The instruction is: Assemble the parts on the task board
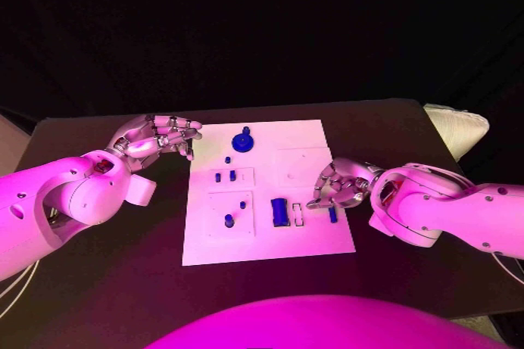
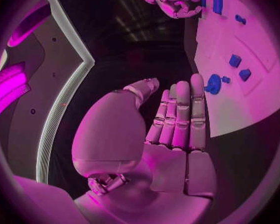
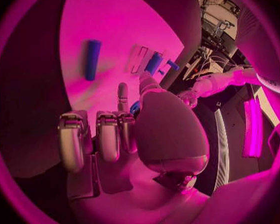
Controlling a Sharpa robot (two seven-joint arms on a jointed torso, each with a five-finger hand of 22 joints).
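The white task board (image 1: 311, 243) lies mid-table. A round blue part (image 1: 242, 142) sits near its far edge, with small blue pieces (image 1: 224, 176) behind a blue block (image 1: 281, 211) and a short blue bar (image 1: 333, 214). My left hand (image 1: 158, 137) hovers off the board's far left corner with fingers straight and nothing in it (image 2: 177, 119). My right hand (image 1: 341, 186) hangs over the board's right edge with its fingers curled. Nothing is pinched between its thumb and a finger. The bar (image 3: 92, 59) lies just ahead of the fingertips.
Bare black table (image 1: 109, 288) surrounds the board on all sides. A pale padded object (image 1: 459, 126) rests at the table's far right edge. White empty slots (image 1: 297, 213) lie beside the blue block.
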